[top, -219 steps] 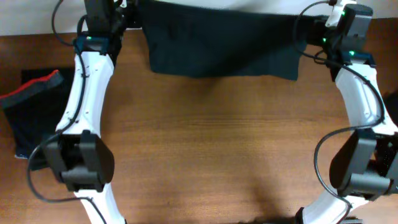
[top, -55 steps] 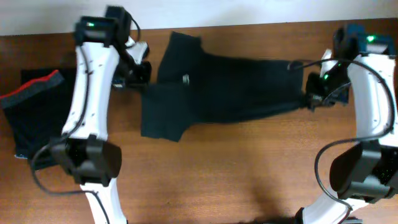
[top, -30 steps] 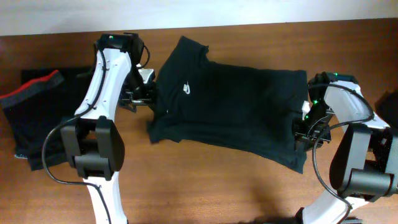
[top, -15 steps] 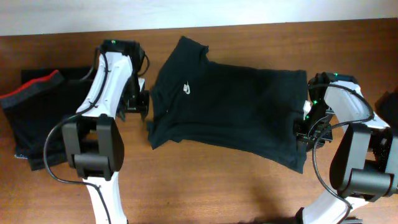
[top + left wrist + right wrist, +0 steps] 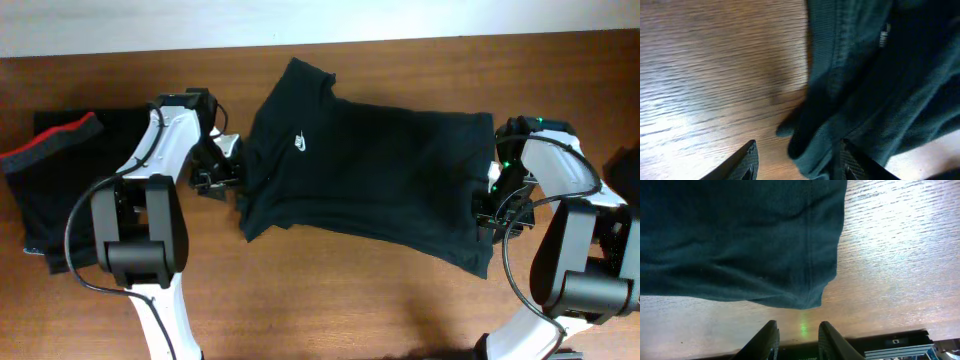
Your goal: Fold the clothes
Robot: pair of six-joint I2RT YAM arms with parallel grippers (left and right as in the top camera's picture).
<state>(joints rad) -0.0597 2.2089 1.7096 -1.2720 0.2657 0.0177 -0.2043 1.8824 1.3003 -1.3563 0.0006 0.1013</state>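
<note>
A black T-shirt [image 5: 380, 180] with a small white logo [image 5: 300, 144] lies spread across the table's middle. My left gripper [image 5: 222, 178] sits low at its left edge. In the left wrist view the shirt's folded edge [image 5: 880, 75] bulges into the gap of that gripper [image 5: 799, 162], whose jaws stand apart, the right one against the fabric. My right gripper [image 5: 488, 215] rests at the shirt's right hem. Seen from the right wrist, the hem [image 5: 730, 240] lies just ahead of this gripper [image 5: 797, 342], which is open a little over bare wood.
A black garment [image 5: 60, 200] with a red-and-grey waistband [image 5: 50, 143] lies at the table's left end. More dark cloth [image 5: 630, 165] shows at the right edge. Bare wooden table [image 5: 330, 290] stretches along the front.
The left gripper has slid toward the front along the shirt's left edge, its jaws narrowing around the fabric. The right arm and the spread shirt have stayed put over the last second.
</note>
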